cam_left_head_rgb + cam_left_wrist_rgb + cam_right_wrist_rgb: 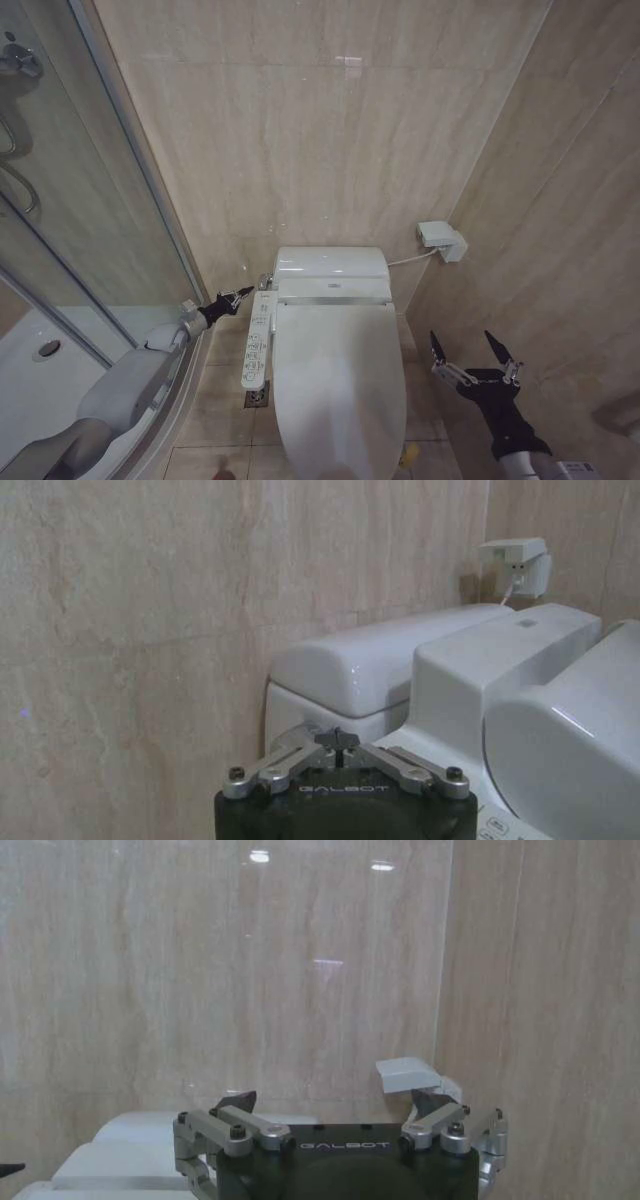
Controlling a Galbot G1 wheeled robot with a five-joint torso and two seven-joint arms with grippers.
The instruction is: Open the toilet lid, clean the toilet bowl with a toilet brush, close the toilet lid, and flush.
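The toilet lid [337,385] lies closed and flat, so the toilet bowl is hidden under it. Behind the lid stands the white tank [330,264]. My left gripper [243,294] is shut with nothing in it, its tip close to the tank's left side by a small metal lever [265,282]. The left wrist view shows that gripper [338,742] pointing at the tank [350,667], with the lid [580,742] beside it. My right gripper [473,355] hangs open and empty to the right of the toilet, near the side wall; its fingers [235,1104] stand wide apart. The toilet brush is out of view.
A white button panel [257,342] runs along the toilet's left side, with a floor drain [256,397] below it. The glass shower enclosure [100,200] and its white tray [40,385] stand at the left. A white wall box [441,240] with a cable sits in the back right corner.
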